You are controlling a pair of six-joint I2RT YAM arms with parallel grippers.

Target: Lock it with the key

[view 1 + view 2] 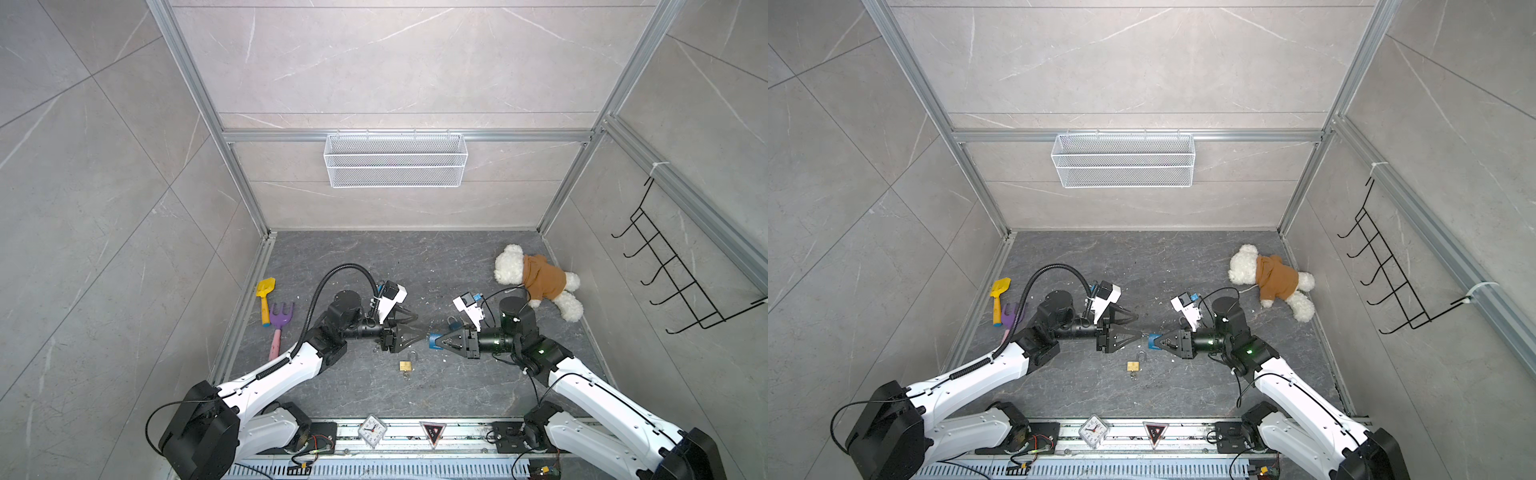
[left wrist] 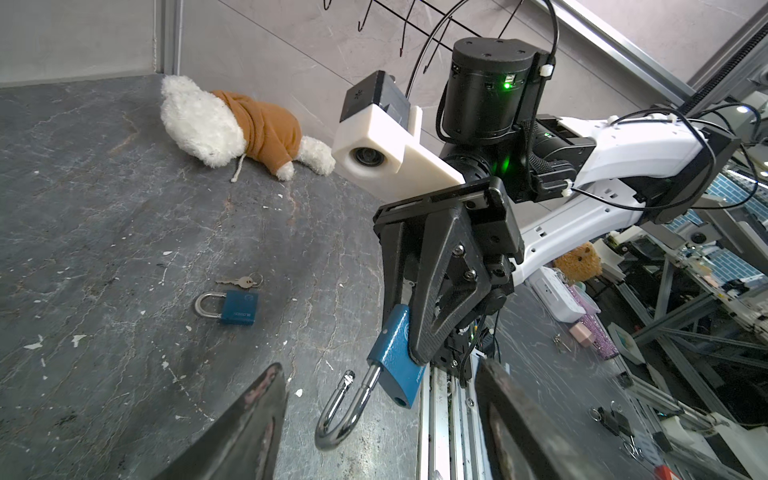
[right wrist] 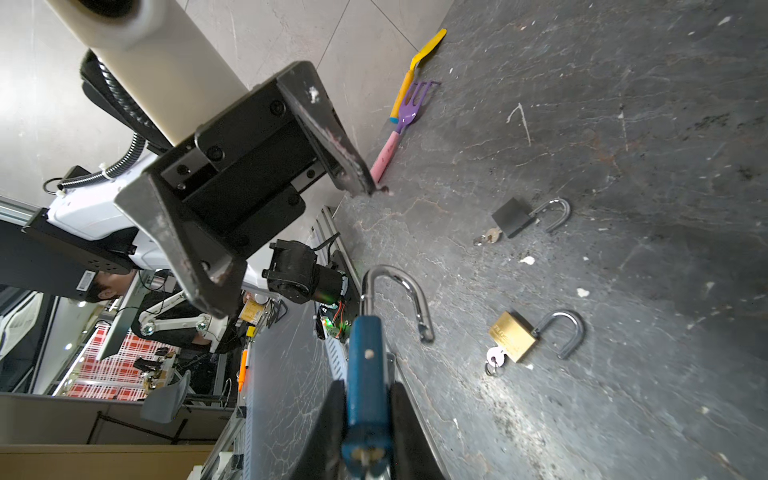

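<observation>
My right gripper (image 1: 439, 340) is shut on a blue padlock (image 1: 432, 341), clamping its body (image 3: 365, 374) between both fingers. The chrome shackle (image 2: 345, 409) stands swung open, pointing at my left gripper (image 1: 420, 328). That gripper is open, and in the left wrist view the shackle lies in the gap between its fingers (image 2: 253, 419), touching neither. A brass keyway with what looks like a key stub (image 3: 365, 455) shows at the lock's bottom end; it is too blurred to be sure.
Three more padlocks lie on the dark floor: a brass one (image 1: 406, 365), open with a key in it, a black one (image 3: 513, 216), open, and a closed blue one (image 2: 232, 306) with a loose key (image 2: 245, 281) beside it. A teddy bear (image 1: 536, 280) lies back right, toy shovel (image 1: 264, 299) and rake (image 1: 279, 328) left.
</observation>
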